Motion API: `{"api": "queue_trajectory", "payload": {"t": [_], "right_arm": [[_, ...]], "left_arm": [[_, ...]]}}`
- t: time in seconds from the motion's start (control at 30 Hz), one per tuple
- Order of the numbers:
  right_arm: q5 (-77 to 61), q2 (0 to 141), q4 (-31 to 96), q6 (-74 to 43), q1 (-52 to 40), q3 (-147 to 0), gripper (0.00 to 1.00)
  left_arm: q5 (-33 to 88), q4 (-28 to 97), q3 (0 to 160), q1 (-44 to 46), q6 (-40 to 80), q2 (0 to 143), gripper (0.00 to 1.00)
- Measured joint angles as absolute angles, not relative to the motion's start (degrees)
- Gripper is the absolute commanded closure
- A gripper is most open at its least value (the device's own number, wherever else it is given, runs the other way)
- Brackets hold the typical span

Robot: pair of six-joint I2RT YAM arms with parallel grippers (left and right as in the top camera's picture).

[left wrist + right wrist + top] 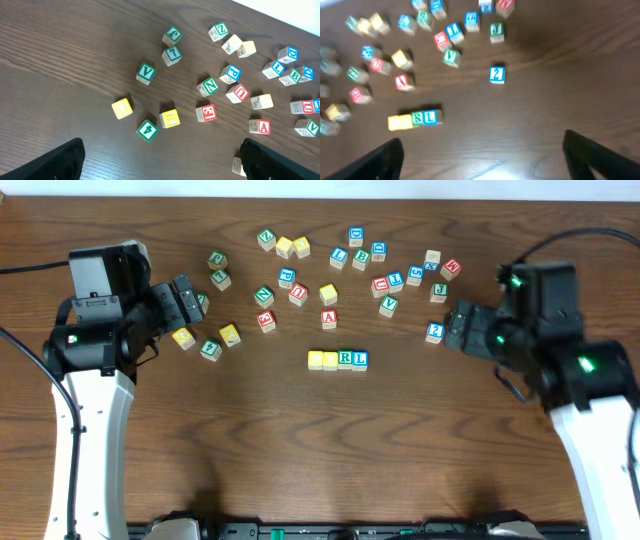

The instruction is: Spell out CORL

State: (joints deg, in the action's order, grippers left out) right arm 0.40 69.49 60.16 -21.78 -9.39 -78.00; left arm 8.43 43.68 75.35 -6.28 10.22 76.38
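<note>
Four-block row (338,360) sits at centre between the arms, a yellow pair (322,360) (letters unreadable) then R, L, so spelling looks finished; left gripper (198,300) and right gripper (450,326) are both spread, empty and well apart from it, and next comes checking that C and O face up.

Dark brown wood grain across table (300,470). In the row: plain yellow faces on two blocks (316,360), green print on R block (345,359), blue print on L block (360,359). Blue numeral on pale 2 block (435,332); red letter on A block (328,318). White shells on left arm (95,430) and right arm (600,450).
</note>
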Motion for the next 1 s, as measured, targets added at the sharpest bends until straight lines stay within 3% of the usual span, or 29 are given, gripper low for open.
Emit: {"api": "queue_trajectory", "payload": {"t": [0.33,0.47,0.73,0.87,1.0], "right_arm": [[2.3,56.3,66.8,-21.6,-9.4,-78.0,0.01],[2.8,55.0,73.1,-20.5,-9.4,-78.0,0.01],[6.2,54.7,72.1,-20.1,-9.4,-78.0,0.01],[7.0,52.2,60.2,-16.8,-8.0,-74.1,0.01],[4.1,43.1,44.1,-11.2,-4.9,-61.4,0.01]], "left_arm": [[8.4,43.7,75.4,-6.3,10.2,76.4,0.02],[8.4,43.7,75.4,-6.3,10.2,76.4,0.02],[8.4,43.7,75.4,-6.3,10.2,76.4,0.02],[8.4,43.7,75.4,-6.3,10.2,76.4,0.02],[8.4,43.7,75.4,-6.3,10.2,76.4,0.02]]}}
